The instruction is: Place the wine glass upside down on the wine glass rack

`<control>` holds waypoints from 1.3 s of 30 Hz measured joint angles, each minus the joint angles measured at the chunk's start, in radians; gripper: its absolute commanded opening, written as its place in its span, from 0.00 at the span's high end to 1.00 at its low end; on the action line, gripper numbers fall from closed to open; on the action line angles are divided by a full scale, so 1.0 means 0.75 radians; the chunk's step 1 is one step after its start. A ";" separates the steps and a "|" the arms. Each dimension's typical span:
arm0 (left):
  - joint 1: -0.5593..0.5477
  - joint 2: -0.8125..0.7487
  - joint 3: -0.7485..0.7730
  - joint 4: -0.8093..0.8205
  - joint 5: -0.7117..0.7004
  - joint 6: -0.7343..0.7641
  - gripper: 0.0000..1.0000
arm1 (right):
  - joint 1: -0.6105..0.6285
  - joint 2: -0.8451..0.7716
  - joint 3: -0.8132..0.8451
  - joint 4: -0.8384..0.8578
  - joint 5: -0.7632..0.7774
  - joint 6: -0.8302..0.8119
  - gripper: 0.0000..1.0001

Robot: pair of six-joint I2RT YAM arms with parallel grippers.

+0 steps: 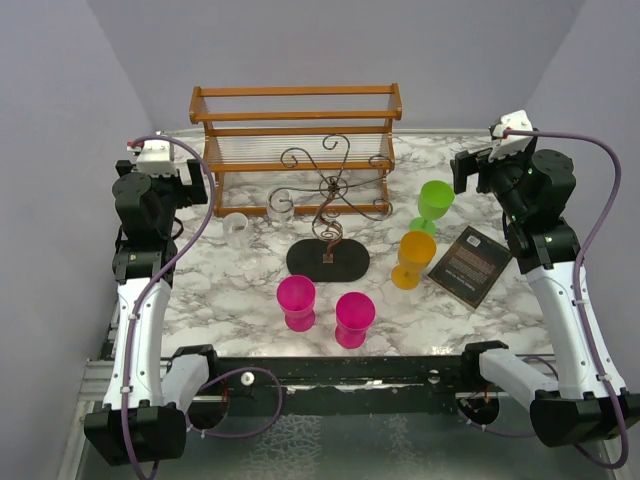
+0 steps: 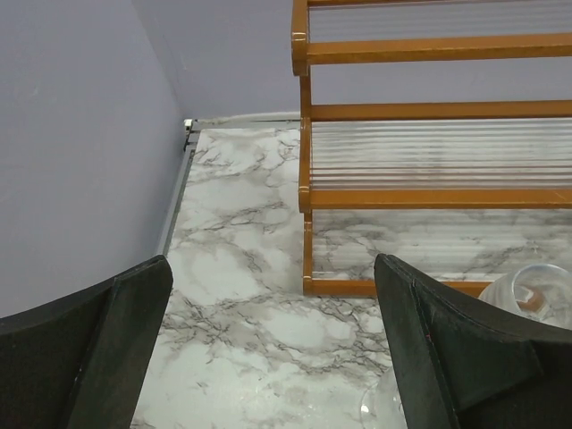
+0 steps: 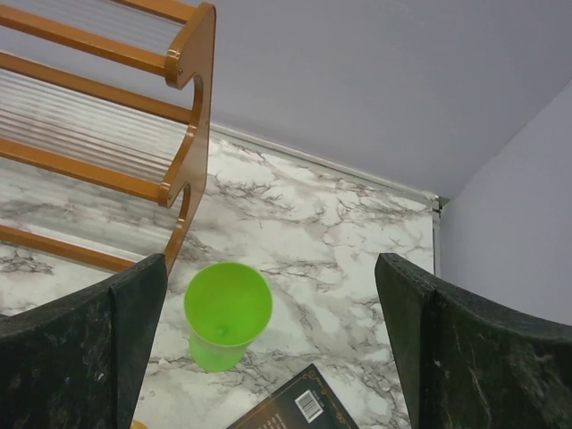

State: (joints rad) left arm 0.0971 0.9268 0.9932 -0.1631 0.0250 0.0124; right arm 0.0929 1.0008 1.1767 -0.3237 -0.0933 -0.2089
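Observation:
The wine glass rack (image 1: pixel 330 195) is a dark wire stand with scroll arms on a black oval base (image 1: pixel 328 261), mid-table, with nothing hanging on it. Two clear glasses (image 1: pixel 236 229) (image 1: pixel 281 205) stand left of it. A green glass (image 1: pixel 434 204), an orange glass (image 1: pixel 413 259) and two pink glasses (image 1: pixel 297 302) (image 1: pixel 354 318) stand right and in front. My left gripper (image 1: pixel 203 186) is open and empty, raised left of the clear glasses; both of them show in the left wrist view (image 2: pixel 529 293). My right gripper (image 1: pixel 463 172) is open and empty, above and right of the green glass (image 3: pixel 227 309).
An orange-brown wooden slatted shelf (image 1: pixel 295 135) stands behind the wire rack and shows in both wrist views (image 2: pixel 429 116) (image 3: pixel 183 152). A dark book (image 1: pixel 470 264) lies at the right, also in the right wrist view (image 3: pixel 295 409). Grey walls close the back and sides.

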 measured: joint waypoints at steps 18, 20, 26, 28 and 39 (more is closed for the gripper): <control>0.000 -0.001 0.033 -0.045 0.007 -0.028 0.01 | 0.000 0.028 0.114 -0.124 -0.042 -0.089 0.00; 0.000 0.002 0.056 -0.067 0.027 -0.027 0.01 | 0.000 0.051 0.169 -0.189 -0.085 -0.131 0.00; 0.000 0.030 0.163 -0.121 0.169 -0.012 0.01 | 0.002 0.102 0.217 -0.369 -0.185 -0.239 0.00; 0.000 0.049 0.193 -0.141 0.226 -0.007 0.01 | 0.006 0.128 0.213 -0.397 -0.186 -0.252 0.07; 0.000 0.180 0.284 -0.209 0.364 -0.007 0.01 | 0.006 0.556 0.216 -0.483 -0.031 -0.192 0.42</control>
State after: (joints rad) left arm 0.0971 1.0615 1.2064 -0.3195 0.2981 0.0074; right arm 0.0975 1.4181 1.3388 -0.6857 -0.1162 -0.3527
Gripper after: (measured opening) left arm 0.989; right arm 0.638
